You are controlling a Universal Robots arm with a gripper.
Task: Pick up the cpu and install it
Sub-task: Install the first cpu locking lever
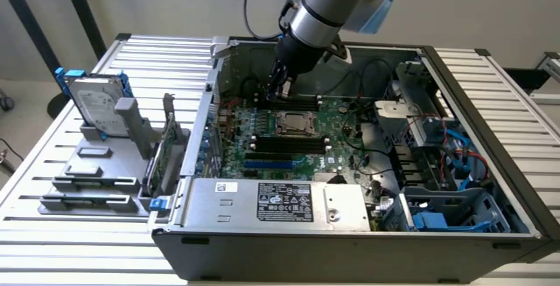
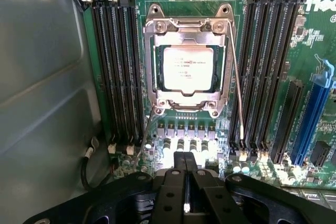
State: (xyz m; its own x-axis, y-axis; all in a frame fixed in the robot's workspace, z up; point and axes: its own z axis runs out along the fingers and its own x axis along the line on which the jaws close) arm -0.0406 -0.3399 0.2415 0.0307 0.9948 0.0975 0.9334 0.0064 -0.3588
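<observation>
Noted at the exterior view's left: hard drive (image 1: pixel 92 102) in blue frame, upright on grey rack (image 1: pixel 96 168), outside open computer case (image 1: pixel 350 246). Toward centre, found gripper (image 1: pixel 282 94) down inside case above motherboard (image 1: pixel 341 112), jaws pressed together. Just beside it, found cpu (image 1: pixel 296 123) seated flat within metal socket frame (image 2: pixel 157 30), black memory slots (image 2: pixel 113 66) on either side.
</observation>
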